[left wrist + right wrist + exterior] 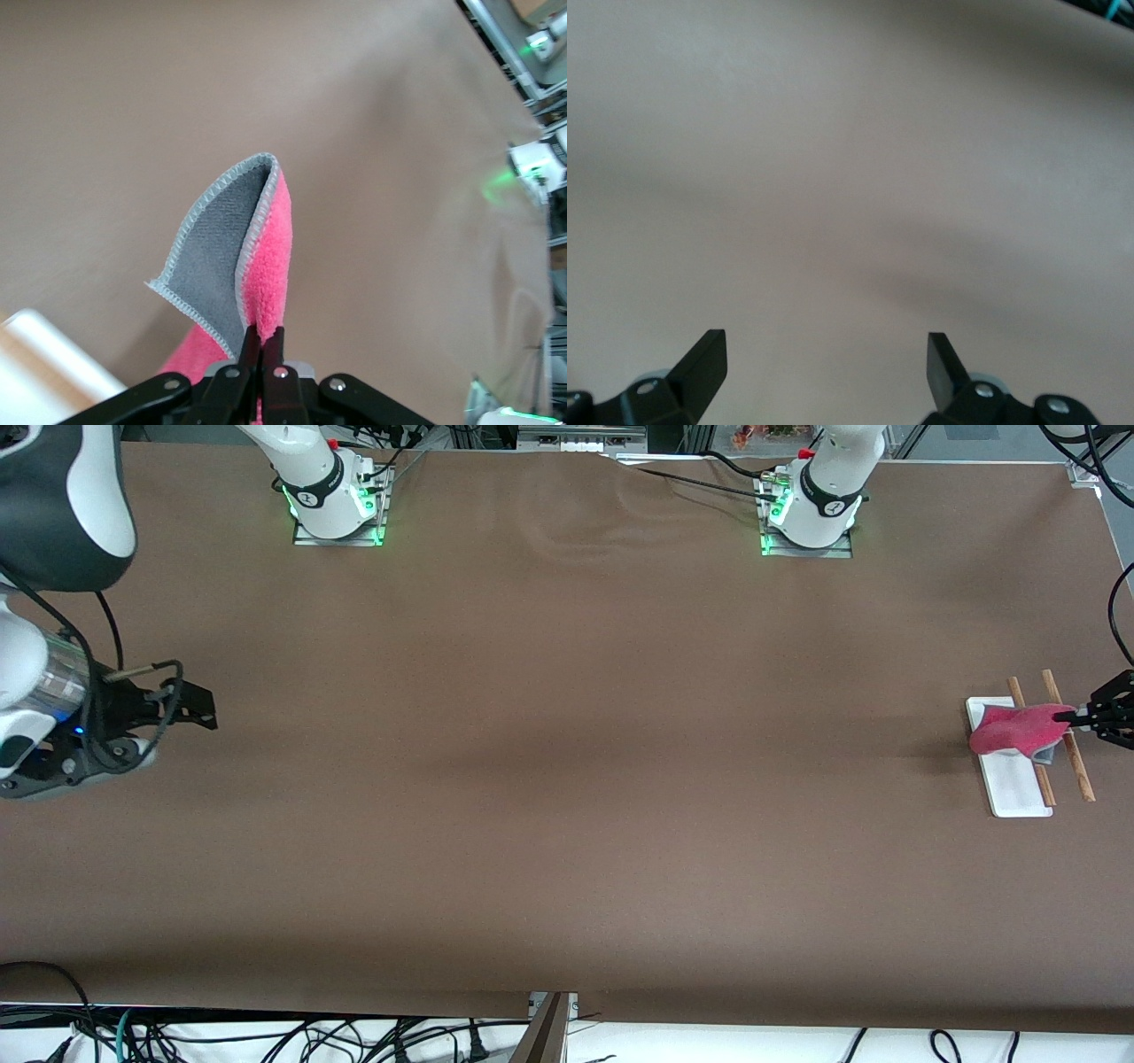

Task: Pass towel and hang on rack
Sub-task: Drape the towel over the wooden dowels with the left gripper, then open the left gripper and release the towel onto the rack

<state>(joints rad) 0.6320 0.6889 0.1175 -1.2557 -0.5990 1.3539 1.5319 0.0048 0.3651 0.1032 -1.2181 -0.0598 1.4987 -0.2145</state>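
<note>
While most of the left arm is cut off at the edge of the front view, its left gripper (1074, 715) shows over the rack (1010, 793) at the left arm's end of the table (567, 779). Part of the rack's white base is covered by the towel (1014, 729), and the crosspiece cannot be made out. The right arm's upper part is also cut off in the front view.

Around the work there is only the brown table, with cables (266, 1036) along the edge nearest the front camera and the two arm bases farthest from it. The rack's two wooden rods (1067, 735) run side by side, partly crossed by the towel and the gripper's black fingers.

The towel hangs from the left gripper's tips and is held in the air above the rack, crossing in front of the base and the middle of the rods in the front view. In the left wrist view the left gripper (263, 335) is pressed together on a corner of the towel (266, 266), whose grey underside folds back beside the pink face. The right gripper (190, 710) is moving over the right arm's end of the table, and in the right wrist view the right gripper (826, 354) is spread wide with nothing between its fingers (704, 359).
</note>
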